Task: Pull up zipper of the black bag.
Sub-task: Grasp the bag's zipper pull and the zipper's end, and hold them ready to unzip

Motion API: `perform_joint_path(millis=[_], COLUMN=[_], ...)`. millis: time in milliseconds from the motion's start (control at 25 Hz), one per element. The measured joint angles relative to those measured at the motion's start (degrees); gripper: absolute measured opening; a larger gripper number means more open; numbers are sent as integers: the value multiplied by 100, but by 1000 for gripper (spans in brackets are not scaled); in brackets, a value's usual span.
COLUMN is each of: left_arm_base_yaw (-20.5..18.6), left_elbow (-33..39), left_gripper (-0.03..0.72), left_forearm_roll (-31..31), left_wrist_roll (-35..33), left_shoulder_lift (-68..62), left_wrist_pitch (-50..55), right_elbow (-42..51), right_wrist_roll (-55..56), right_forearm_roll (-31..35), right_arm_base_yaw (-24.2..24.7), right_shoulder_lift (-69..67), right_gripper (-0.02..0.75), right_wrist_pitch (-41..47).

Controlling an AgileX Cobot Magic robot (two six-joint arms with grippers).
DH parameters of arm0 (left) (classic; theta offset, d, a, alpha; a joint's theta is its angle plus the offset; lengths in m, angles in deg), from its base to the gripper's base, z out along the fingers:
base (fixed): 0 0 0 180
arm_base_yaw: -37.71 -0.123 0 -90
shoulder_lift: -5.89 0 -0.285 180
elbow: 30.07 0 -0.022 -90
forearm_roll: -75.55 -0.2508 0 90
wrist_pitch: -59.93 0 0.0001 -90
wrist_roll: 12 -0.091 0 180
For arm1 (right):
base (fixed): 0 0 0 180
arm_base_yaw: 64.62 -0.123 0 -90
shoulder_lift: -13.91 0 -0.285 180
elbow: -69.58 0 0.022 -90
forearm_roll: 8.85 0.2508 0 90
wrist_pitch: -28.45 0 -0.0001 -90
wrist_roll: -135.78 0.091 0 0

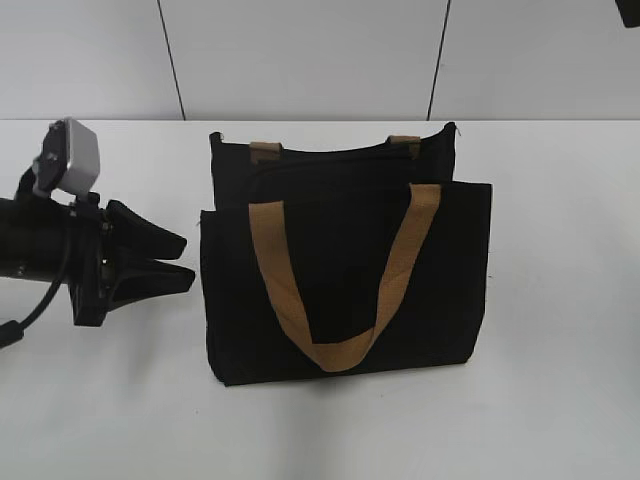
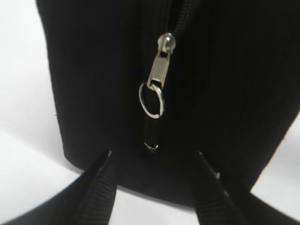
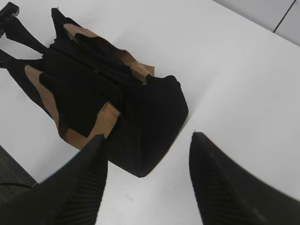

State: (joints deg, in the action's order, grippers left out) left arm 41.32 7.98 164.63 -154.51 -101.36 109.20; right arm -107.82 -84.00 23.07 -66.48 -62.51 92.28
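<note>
One zipper (image 2: 176, 18) is showing in the left wrist view, running along the narrow end of the one black bag (image 1: 345, 290), and its silvery pull (image 2: 158, 65) is hanging with a single small ring (image 2: 151, 100) dangling from it. The pull is sitting just ahead of the left gripper (image 2: 154, 180), centred between the two spread fingers (image 2: 101, 187), which are gaping wide and touching nothing. The bag is standing upright on the white table (image 1: 560, 400), with two tan handles (image 1: 345, 280): one looping across its front panel, the other only peeking out at the far edge. In the exterior view, the left gripper (image 1: 185, 260) is pointing at the bag's left end, just beside it. The right gripper (image 3: 147, 154) is hovering above the table near the bag's opposite end, its two fingers standing apart and holding nothing.
</note>
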Motion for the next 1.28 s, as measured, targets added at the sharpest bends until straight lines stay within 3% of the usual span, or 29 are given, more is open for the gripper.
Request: perform_joint_path(millis=[240, 440, 1080, 1160, 1280], left_arm_base_yaw=[8, 233, 834, 868, 875], left_elbow=[-189, -504, -590, -590, -590], left_gripper=[390, 390, 384, 361, 250], left_forearm_roll=[499, 522, 1042, 1048, 1048], left_wrist_roll=[-860, -943, -1114, -1114, -1114], left_shoulder_lift=[-813, -1236, -1305, -1305, -1305], left_wrist_pitch=[388, 489, -45, -160, -426], right_elbow=[0, 0, 0, 0, 0], right_wrist_roll=[0, -6, -1, -1, -1], right_forearm_roll=[0, 5, 5, 5, 5], right_arm_base_yaw=[0, 0, 0, 0, 0], right_shoulder_lift=[0, 0, 0, 0, 0], right_gripper=[435, 433, 433, 433, 433], right_wrist_pitch=[0, 0, 0, 0, 0])
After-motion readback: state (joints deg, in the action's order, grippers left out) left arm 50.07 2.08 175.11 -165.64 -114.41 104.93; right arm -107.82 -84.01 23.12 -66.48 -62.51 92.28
